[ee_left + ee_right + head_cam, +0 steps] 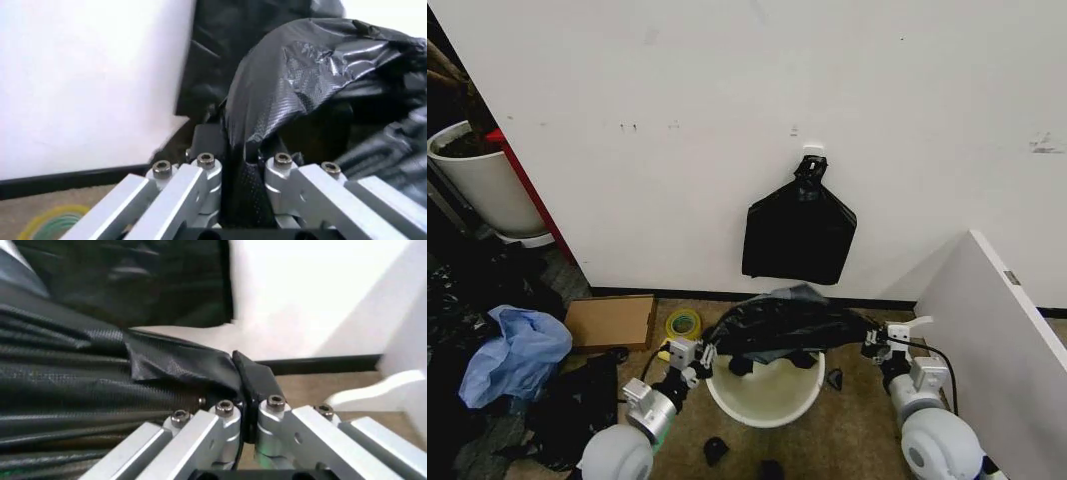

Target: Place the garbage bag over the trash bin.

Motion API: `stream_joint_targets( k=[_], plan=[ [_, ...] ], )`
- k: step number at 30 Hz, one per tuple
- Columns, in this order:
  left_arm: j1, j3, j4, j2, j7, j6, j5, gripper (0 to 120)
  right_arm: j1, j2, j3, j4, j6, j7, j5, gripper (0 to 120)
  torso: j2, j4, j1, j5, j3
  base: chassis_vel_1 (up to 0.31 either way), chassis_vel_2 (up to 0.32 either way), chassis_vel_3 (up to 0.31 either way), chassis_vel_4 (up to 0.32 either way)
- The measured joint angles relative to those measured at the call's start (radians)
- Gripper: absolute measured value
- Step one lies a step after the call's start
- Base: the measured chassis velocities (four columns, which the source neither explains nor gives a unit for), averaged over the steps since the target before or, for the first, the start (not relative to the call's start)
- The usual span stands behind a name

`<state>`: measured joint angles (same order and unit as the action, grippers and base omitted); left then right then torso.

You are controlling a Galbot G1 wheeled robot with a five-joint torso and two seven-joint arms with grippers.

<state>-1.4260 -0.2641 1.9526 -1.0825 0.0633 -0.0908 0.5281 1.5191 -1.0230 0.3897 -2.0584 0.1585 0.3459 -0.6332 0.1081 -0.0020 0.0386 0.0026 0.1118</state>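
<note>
You have one garbage bag (787, 325), one trash bin (765, 398) and two claws: left claw (705, 355), right claw (870, 346). You can also count one cardboard box (610, 321), one tape roll (683, 324) and one white planter pot (482, 183).

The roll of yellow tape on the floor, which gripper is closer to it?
Left. The left gripper holds the garbage bag just beside the tape; the right gripper grips it across the trash bin.
</note>
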Motion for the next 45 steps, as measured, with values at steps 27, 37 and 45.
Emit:
stream_joint_targets(
  k=[27, 37, 45],
  plan=[
    [0.040, -0.037, 0.054, -0.053, -0.086, 0.056, 0.236, 5, 0.088, -0.036, -0.087, -0.005, -0.277, -0.224, 0.116, 35, 0.000, 0.0001, 0.000, -0.0001, 0.000, 0.000, 0.000, 0.000, 0.000],
    [0.086, 0.013, 0.003, -0.075, -0.110, 0.044, 0.199, 5, 0.213, -0.013, -0.114, -0.209, 0.055, 0.143, 0.153, 73, 0.000, -0.0001, 0.000, -0.0001, 0.000, 0.000, 0.000, 0.000, 0.000],
    [0.129, 0.036, -0.041, -0.086, -0.126, 0.045, 0.193, 5, 0.242, -0.011, -0.135, -0.174, -0.262, -0.123, 0.481, 98, 0.000, 0.0001, 0.000, -0.0001, 0.000, 0.000, 0.000, 0.000, 0.000]
  ],
)
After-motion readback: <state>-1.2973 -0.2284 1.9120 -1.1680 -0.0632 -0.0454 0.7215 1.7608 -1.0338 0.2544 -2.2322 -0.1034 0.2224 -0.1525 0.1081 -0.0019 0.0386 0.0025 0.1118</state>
